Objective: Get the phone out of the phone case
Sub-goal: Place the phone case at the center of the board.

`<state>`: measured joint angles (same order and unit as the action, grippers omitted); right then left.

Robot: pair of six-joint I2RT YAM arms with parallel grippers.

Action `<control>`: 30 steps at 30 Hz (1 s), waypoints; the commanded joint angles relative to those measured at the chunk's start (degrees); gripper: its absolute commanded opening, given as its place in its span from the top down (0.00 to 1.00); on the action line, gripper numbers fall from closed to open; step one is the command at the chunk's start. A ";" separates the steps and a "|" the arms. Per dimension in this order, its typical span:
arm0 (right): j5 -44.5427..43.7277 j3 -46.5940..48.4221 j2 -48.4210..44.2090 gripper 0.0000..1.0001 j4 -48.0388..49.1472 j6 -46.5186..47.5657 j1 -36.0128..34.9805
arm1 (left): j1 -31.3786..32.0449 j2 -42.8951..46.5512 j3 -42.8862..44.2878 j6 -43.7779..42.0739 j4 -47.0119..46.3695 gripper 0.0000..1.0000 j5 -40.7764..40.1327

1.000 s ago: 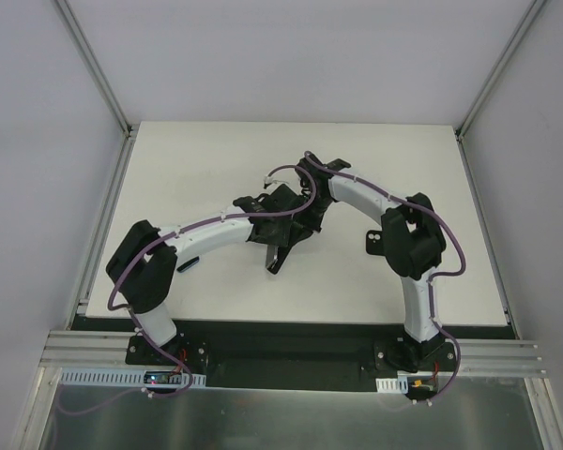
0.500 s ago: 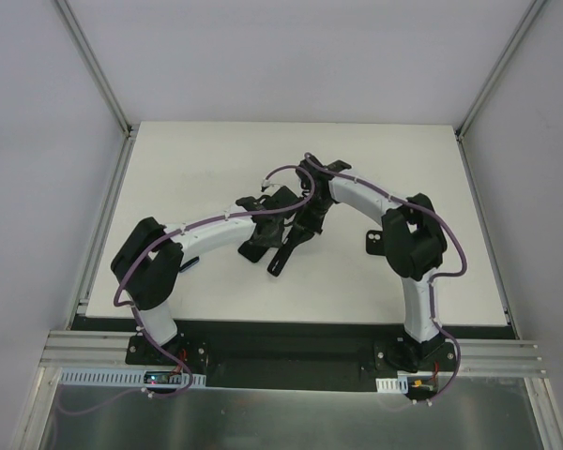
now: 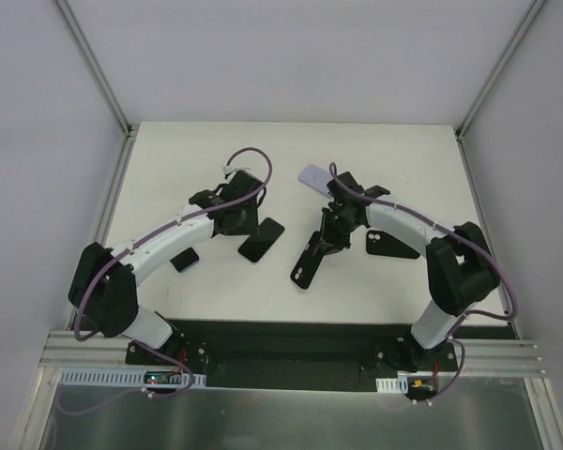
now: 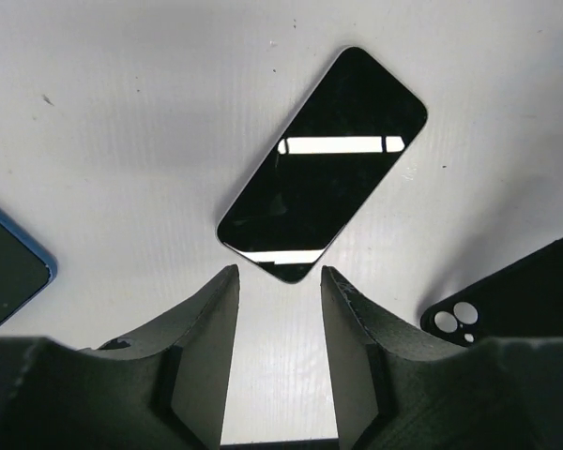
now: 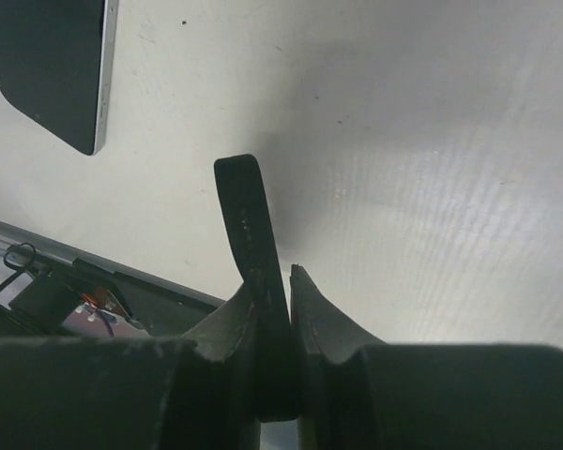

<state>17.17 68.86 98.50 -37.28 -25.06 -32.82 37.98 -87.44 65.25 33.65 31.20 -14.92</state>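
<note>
The black phone (image 3: 262,241) lies flat and screen up on the white table, bare and out of its case; it shows just ahead of my left fingers in the left wrist view (image 4: 324,202). My left gripper (image 3: 243,221) (image 4: 280,314) is open and empty, just behind the phone's near end. My right gripper (image 3: 329,233) (image 5: 280,281) is shut on the empty black phone case (image 3: 309,260), which shows edge-on between its fingers (image 5: 249,220). The case hangs tilted to the right of the phone, apart from it; its camera cut-out shows in the left wrist view (image 4: 535,300).
A blue-cased phone (image 3: 183,261) lies left of the black phone, also in the left wrist view (image 4: 5,272). A lavender case (image 3: 314,175) lies behind the right gripper and a black case (image 3: 380,242) to its right. The table's front edge (image 3: 291,323) is near.
The two grippers, close together over the middle before, have drawn apart. The phone now lies alone on the table, the left gripper has let go, and the right gripper holds the case further right.
</note>
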 commanded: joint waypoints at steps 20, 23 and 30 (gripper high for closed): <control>4.10 1.26 0.89 0.92 23.74 -6.58 45.73 | -3.08 17.91 -7.42 1.07 -0.26 0.63 1.03; 3.31 6.87 6.25 0.77 23.74 -7.46 47.32 | -3.08 20.10 -8.65 1.24 -0.26 0.63 0.77; -3.53 12.44 7.77 0.40 18.57 -5.45 48.73 | -3.17 22.49 -10.06 1.77 -0.18 0.62 1.12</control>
<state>18.72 77.65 108.81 -16.60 -31.40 15.20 35.51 -66.89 55.86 34.04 30.81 -13.93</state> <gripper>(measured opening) 0.547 0.375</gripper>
